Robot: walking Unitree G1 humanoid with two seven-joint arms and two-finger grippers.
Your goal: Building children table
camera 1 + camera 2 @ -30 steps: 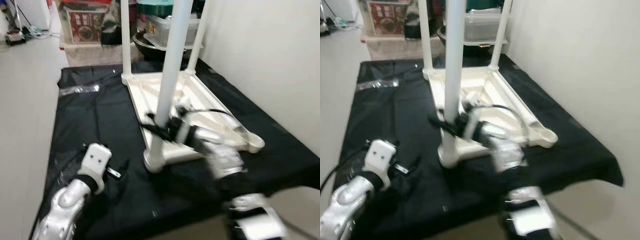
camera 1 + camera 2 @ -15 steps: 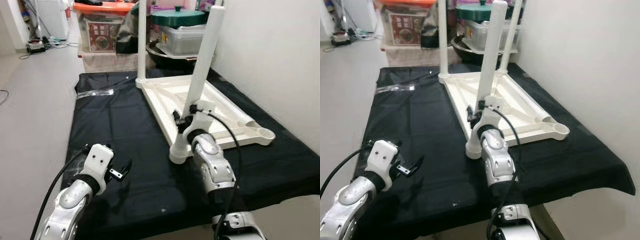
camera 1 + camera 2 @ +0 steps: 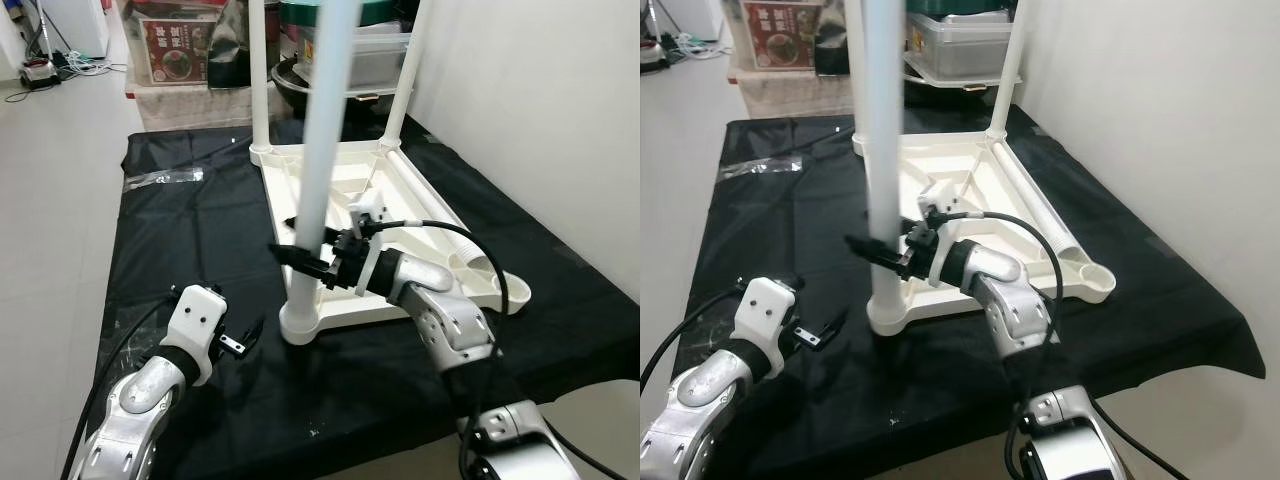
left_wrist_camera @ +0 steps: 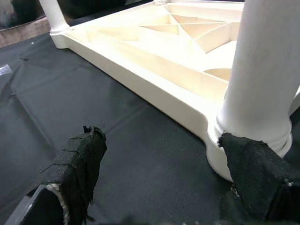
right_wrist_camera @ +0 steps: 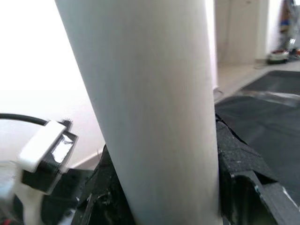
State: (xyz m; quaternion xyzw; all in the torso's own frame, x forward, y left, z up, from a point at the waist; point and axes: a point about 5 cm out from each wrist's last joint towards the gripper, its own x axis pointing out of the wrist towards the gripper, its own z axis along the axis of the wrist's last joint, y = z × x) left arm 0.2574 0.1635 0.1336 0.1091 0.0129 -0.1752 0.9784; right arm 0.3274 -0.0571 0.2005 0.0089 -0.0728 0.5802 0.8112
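Fingers of the right gripper (image 3: 312, 262) clamp the near-left leg (image 3: 318, 170), now upright rather than tilted, seated in the upturned tabletop (image 3: 420, 205). Left gripper (image 3: 243, 340) waits near-left on the black cloth (image 3: 190, 230), fingers spread wide.

i see a black cloth (image 3: 190, 240) spread over a table (image 3: 50, 200), storage boxes (image 3: 180, 45) behind, white wall (image 3: 540, 100) right.

You can't see the tops of the 3 legs: near leg (image 3: 318, 150) & 2 far legs run off the frame's top. Right gripper (image 3: 308, 262) fingertips sit partly behind the near leg.
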